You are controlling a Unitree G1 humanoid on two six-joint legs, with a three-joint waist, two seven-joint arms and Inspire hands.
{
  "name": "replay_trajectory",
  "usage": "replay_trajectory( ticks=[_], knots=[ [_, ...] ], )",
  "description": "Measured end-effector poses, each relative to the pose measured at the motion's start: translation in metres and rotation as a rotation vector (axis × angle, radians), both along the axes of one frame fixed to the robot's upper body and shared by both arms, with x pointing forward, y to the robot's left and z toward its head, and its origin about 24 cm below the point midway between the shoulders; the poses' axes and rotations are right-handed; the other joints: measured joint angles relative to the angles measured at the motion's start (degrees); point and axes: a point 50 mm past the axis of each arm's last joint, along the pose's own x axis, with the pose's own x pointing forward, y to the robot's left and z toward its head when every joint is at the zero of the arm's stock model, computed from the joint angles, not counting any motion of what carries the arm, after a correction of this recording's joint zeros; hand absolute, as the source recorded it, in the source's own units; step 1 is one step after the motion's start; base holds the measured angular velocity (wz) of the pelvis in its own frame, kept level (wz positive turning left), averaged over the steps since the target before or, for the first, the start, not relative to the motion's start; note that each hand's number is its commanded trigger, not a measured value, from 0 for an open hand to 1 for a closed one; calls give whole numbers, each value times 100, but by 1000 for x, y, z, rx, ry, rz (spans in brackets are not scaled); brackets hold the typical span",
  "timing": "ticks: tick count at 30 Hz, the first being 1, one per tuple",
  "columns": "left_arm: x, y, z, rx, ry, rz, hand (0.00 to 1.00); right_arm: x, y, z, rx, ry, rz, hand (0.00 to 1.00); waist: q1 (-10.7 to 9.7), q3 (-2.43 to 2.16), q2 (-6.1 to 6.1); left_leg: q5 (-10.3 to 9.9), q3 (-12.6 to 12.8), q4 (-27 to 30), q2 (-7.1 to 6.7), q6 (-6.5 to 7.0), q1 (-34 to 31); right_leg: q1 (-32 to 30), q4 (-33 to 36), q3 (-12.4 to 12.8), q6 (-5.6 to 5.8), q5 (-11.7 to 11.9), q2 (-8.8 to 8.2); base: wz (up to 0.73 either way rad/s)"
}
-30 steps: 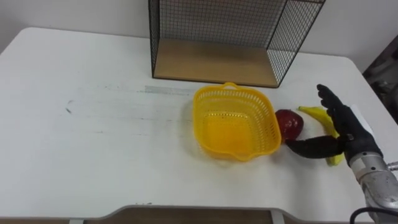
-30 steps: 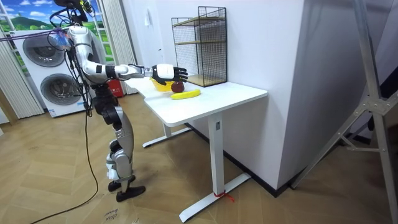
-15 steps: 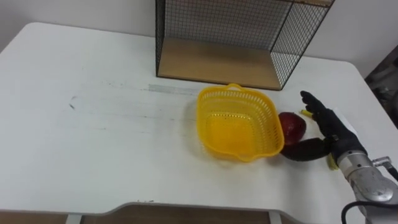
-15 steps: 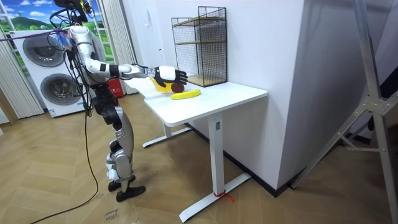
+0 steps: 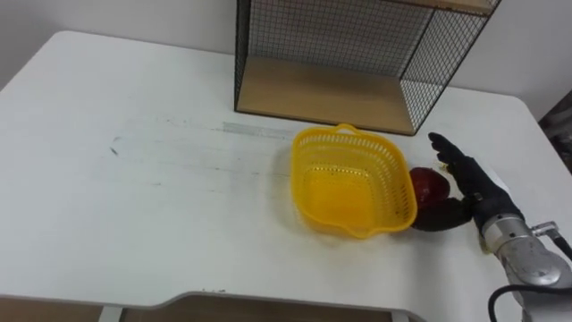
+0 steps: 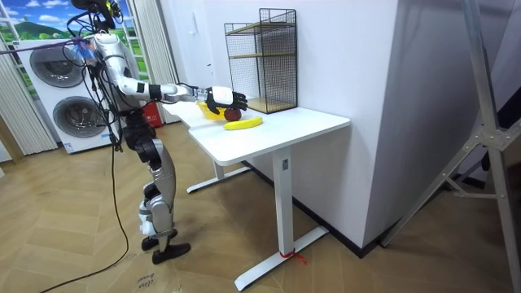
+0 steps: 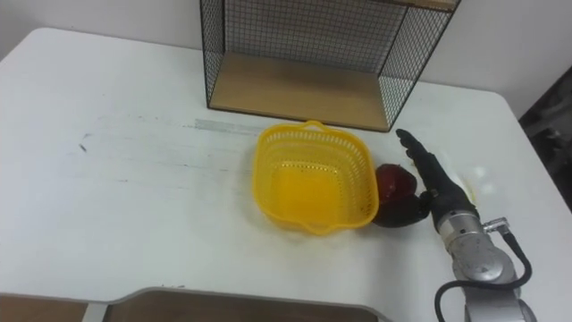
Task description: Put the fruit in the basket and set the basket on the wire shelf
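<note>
Since 1 second ago our right hand [image 5: 476,197] has drawn in from over the banana to the apple [image 5: 427,185], and our own view has slid a little across the table [image 5: 134,206]. Nearest to us, that hand lies low at the table's right side. Its fingers [image 5: 450,159] are straight and spread along the apple's far right, and its thumb reaches under the apple's near side. The hand is open, bracketing the fruit without closing round it. We cannot tell whether the fingers touch the apple's skin.

The apple sits on the table, right against the right wall of the yellow basket [image 5: 349,132]. Beyond the basket stands the wire shelf [image 5: 357,45], its wooden bottom board level with the table and its open front facing us.

From the 2 eye views the hand and wrist cover the banana. The room view gives it to us whole: the banana [image 6: 242,124] lies on the table, just beside the hand on the camera's side, outside the basket. That view also shows us standing upright at the table's long side on the room view's left, with the right arm stretched over the top. It shows the shelf's full height too, with an upper board.
</note>
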Motion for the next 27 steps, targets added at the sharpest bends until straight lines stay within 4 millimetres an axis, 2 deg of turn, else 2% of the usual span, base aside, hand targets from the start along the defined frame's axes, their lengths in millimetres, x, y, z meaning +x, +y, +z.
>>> replay_trajectory(
  ticks=[8,15,18,21,27],
  knots=[
    [1,1,0,-3,8,-1,0,12,3,-6,-11,46,21,0,57,-2,7,8,-12,13,-3,-9,-18,-20,13,6,0,0,-1,0],
    [-1,1,0,0,22,5,0,12,-1,-8,-19,69,19,0,137,-4,10,11,-19,14,-3,-10,-28,-24,8,3,-2,1,-1,0],
    [-2,2,0,3,31,11,0,12,2,-9,-41,79,38,0,142,-26,9,11,-19,15,-3,-10,-19,-16,7,4,-3,2,0,0],
    [-1,2,0,0,34,13,0,12,2,-10,-50,97,49,0,143,-71,13,11,-21,14,-3,-10,4,8,2,4,-3,2,-1,0],
    [0,2,1,-3,33,10,0,10,1,-16,-43,133,49,0,138,-71,17,11,-47,8,-7,-10,101,150,-81,-12,-6,19,5,2]
  ],
)
